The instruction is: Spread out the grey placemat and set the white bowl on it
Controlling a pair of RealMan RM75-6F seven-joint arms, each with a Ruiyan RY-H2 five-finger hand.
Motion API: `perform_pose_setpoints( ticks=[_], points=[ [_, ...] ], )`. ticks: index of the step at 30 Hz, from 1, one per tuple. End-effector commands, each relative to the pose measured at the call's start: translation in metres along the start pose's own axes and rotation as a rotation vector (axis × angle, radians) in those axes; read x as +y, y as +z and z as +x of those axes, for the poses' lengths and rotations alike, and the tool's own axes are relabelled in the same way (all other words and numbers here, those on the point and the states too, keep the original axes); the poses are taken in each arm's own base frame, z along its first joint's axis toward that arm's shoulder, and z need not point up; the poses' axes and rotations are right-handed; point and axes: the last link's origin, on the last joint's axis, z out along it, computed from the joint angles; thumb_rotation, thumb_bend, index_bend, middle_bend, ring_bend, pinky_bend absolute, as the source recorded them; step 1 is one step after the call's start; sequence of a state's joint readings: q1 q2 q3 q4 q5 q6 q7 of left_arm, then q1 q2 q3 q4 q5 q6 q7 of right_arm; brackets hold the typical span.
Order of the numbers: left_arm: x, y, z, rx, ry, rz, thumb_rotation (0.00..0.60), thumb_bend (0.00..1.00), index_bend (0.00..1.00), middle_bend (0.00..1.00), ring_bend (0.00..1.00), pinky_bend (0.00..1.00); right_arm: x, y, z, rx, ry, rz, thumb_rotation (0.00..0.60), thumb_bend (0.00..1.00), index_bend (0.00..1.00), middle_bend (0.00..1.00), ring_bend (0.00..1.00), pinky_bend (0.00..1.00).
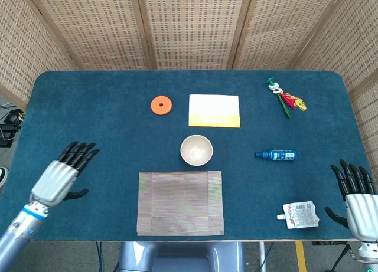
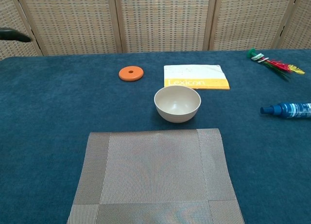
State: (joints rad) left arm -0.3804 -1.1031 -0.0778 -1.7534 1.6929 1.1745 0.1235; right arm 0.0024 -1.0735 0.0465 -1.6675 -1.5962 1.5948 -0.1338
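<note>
Woven cane screens stand behind a table (image 1: 88,107) covered in dark blue cloth. Near the middle of the front edge lies the grey placemat (image 1: 181,202), already flat and squared to that edge, with darker bands along its sides and no fold or curl showing. Just behind its far edge, apart from it by a narrow strip of blue, stands the white bowl (image 1: 196,150), upright, empty as far as can be seen, its inside more cream than white.

Over the front left part of the tabletop hovers the left hand (image 1: 62,176), fingers extended and spread, holding nothing. At the front right corner the right hand (image 1: 359,200) is likewise open and empty, beside a small white pouch (image 1: 300,215).

With the mat apparently spread, the bowl is what remains. Its smooth, sloping wall gives little to hold, so a grasp low on the side could squeeze it away or tip it. A reach from the left might also drag across the mat and rumple or skew it. Behind the bowl lie a yellow and white booklet (image 1: 214,111) and an orange disc (image 1: 161,105), and a push too far would slide the bowl into them.
</note>
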Motion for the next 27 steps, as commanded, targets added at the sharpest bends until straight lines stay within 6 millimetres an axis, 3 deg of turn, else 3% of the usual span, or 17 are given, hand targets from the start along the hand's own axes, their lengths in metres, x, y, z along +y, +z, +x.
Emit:
perform_pose_setpoints(
  ticks=[1,2,7,12,19,27],
  points=[
    [0.031,0.073,-0.001,0.008,0.052,-0.147,0.600,0.00,0.00,0.00,0.00,0.00,0.001,0.003,-0.001,-0.001,-0.006,-0.005,0.600,0.00,0.00,0.00,0.00,0.00],
    [0.041,0.092,-0.004,0.000,0.065,-0.167,0.600,0.00,0.00,0.00,0.00,0.00,0.002,0.004,-0.002,-0.002,-0.007,-0.013,0.600,0.00,0.00,0.00,0.00,0.00],
    [0.071,0.142,-0.023,-0.054,0.110,-0.222,0.600,0.00,0.05,0.00,0.00,0.00,0.008,0.008,-0.002,-0.002,-0.008,-0.047,0.600,0.00,0.00,0.00,0.00,0.00],
    [0.092,0.171,-0.041,-0.100,0.140,-0.251,0.600,0.02,0.15,0.00,0.00,0.00,0.015,0.010,-0.004,-0.019,-0.009,-0.080,0.600,0.00,0.00,0.00,0.00,0.00],
    [0.108,0.197,-0.060,-0.145,0.165,-0.251,0.600,0.14,0.22,0.00,0.00,0.00,0.021,0.013,-0.006,-0.033,-0.005,-0.108,0.600,0.00,0.00,0.00,0.00,0.00],
    [0.122,0.212,-0.080,-0.178,0.180,-0.243,0.600,0.26,0.23,0.00,0.00,0.00,0.026,0.016,-0.007,-0.045,0.005,-0.123,0.600,0.00,0.00,0.00,0.00,0.00]
  ],
)
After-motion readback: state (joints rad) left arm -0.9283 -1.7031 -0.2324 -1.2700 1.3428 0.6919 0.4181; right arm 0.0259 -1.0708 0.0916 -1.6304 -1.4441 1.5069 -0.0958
